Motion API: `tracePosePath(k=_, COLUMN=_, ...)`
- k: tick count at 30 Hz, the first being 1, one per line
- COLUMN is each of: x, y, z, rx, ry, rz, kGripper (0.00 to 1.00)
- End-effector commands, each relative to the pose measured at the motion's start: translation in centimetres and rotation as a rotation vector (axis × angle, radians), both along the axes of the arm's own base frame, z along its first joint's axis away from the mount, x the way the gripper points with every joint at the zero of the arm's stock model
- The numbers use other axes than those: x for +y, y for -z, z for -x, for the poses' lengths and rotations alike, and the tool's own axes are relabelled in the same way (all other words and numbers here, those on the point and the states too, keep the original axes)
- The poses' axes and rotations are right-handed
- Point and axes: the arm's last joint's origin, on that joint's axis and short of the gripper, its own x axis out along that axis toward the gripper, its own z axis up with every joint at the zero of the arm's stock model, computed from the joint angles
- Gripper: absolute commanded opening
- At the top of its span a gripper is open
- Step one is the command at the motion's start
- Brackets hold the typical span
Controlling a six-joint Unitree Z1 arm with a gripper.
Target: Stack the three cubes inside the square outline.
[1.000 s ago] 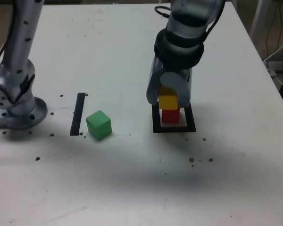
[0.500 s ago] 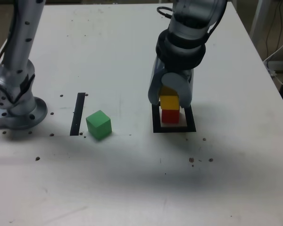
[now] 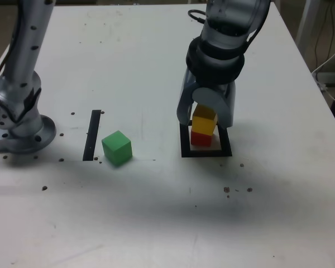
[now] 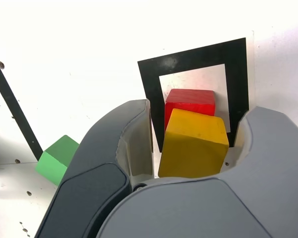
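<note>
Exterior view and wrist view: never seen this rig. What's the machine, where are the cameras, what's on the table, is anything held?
It is one robot arm with a gripper. The exterior view comes from a camera off the arm, looking down on the white table. The wrist view comes from a camera on the arm's wrist, looking out between the jaws. On the table lies a black square outline. Inside it a red cube carries a yellow cube, which sits slightly askew. A green cube stands apart beside a black strip. The jaws are open around the yellow cube, with gaps either side, so nothing is held.
</note>
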Motion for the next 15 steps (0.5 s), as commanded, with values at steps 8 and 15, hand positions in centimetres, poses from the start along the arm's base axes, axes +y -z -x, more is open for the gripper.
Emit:
tracePosePath(k=8, x=0.2, y=-0.7, z=0.5, rx=-0.004, ry=0.004, rz=-0.017, kGripper=1.00)
tracePosePath(k=15, x=1.1, y=-4.6, z=3.8, rx=-0.059, ry=-0.015, rz=-0.085, kGripper=1.00)
